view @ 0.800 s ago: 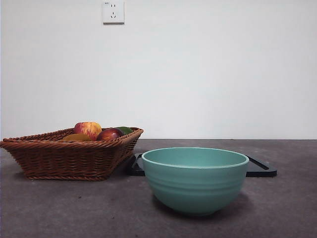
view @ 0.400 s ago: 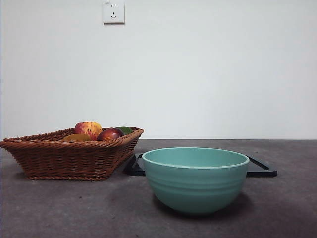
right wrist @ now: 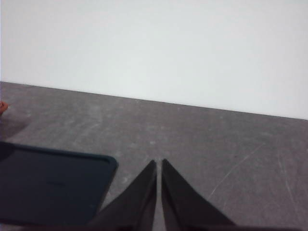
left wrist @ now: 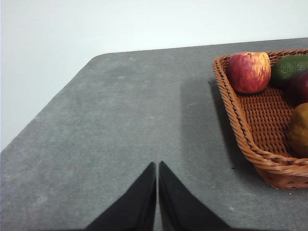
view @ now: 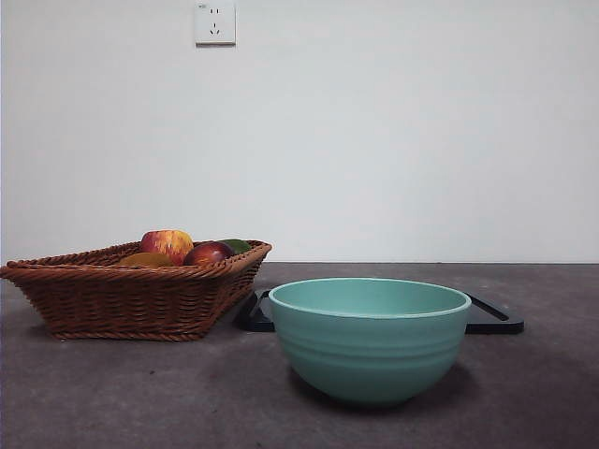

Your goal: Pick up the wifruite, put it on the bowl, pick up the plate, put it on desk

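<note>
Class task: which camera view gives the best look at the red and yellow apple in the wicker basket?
The left wrist view: the apple shows whole, lying in a corner of the basket. In the front view the apple only shows its top above the basket rim. The right wrist view shows no apple, only a bit of the basket.

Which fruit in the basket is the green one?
The avocado, dark green, next to the red-yellow apple; the other fruits are dark red and orange-yellow.

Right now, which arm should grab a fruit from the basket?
Left, probably. The left gripper, shut, has the wicker basket and its red apple in its view. The right gripper sees the black tray, the table and only a bit of the basket.
</note>
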You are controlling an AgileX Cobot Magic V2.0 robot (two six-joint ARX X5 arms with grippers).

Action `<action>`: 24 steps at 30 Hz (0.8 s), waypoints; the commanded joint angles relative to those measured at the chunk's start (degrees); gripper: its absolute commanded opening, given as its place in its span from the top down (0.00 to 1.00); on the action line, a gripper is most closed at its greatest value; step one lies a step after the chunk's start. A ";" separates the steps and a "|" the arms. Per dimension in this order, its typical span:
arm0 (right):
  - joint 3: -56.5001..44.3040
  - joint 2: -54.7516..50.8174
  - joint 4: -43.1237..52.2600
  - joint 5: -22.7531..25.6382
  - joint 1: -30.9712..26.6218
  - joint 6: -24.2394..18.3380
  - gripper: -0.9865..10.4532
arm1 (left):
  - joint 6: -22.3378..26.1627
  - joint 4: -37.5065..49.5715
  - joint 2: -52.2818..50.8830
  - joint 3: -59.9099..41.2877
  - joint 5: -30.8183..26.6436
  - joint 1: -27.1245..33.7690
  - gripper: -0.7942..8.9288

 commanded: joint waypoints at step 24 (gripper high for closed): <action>-5.84 -4.92 -9.44 0.46 -0.13 2.54 0.91 | -0.33 -0.33 -0.13 -1.18 -0.15 0.17 0.91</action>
